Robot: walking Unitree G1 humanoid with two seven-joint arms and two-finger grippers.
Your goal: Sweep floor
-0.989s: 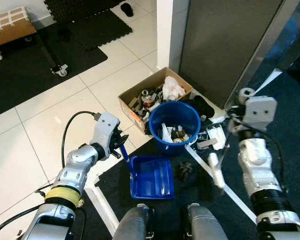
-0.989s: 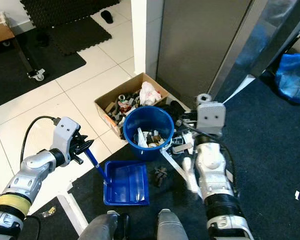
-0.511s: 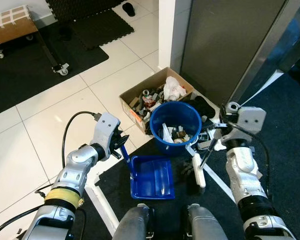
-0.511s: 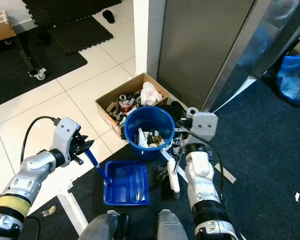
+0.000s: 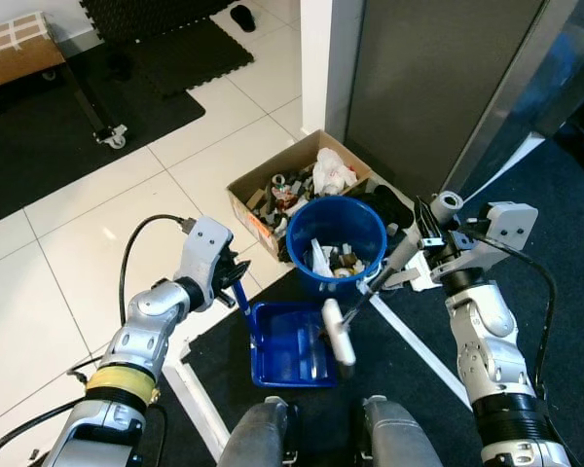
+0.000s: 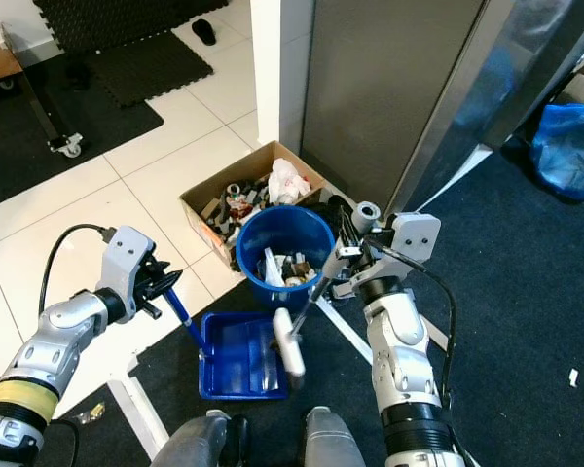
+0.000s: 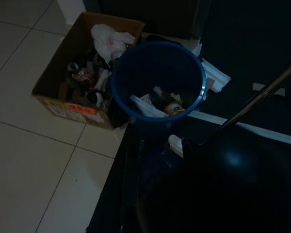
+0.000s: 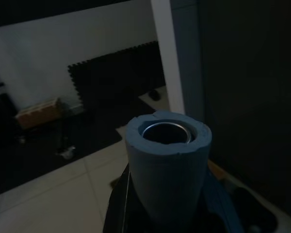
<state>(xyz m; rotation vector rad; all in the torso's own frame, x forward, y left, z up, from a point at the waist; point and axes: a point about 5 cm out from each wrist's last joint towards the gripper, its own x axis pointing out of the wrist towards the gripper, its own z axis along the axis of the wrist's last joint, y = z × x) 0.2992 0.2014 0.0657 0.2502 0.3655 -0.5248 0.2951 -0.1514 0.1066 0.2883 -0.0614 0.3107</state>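
Right gripper (image 5: 430,236): closed round the grey foam grip at the top of the broom (image 5: 389,270); shaft slants down and toward the robot's left; white head (image 5: 338,333) sits at the pan's right edge
Left gripper (image 5: 236,276): clamped on the blue stalk of the dustpan (image 5: 294,343); pan lies flat on the dark mat (image 5: 409,341), mouth toward the broom
Bucket (image 5: 337,232): blue, upright, just beyond the pan; scraps and a white strip inside; shaft passes close by its right rim
Box (image 5: 294,185): cardboard, open, touching the bucket's far side; full of odd rubbish and a crumpled white bag
Task's thing: the floor here is dark mat under the pan and white tile (image 5: 88,243) to the robot's left; white strips lie across the mat
Risk, broom: head could ride over the pan's lip and flick debris out past the back, if pushed on too hard
Risk, bucket: shaft could knock the rim and tip it, since the two run so near
Risk, pan: might skid on the mat if the left grip yields to the push
Writing: an orange label on the box front, too small to read; no brand legible anywhere
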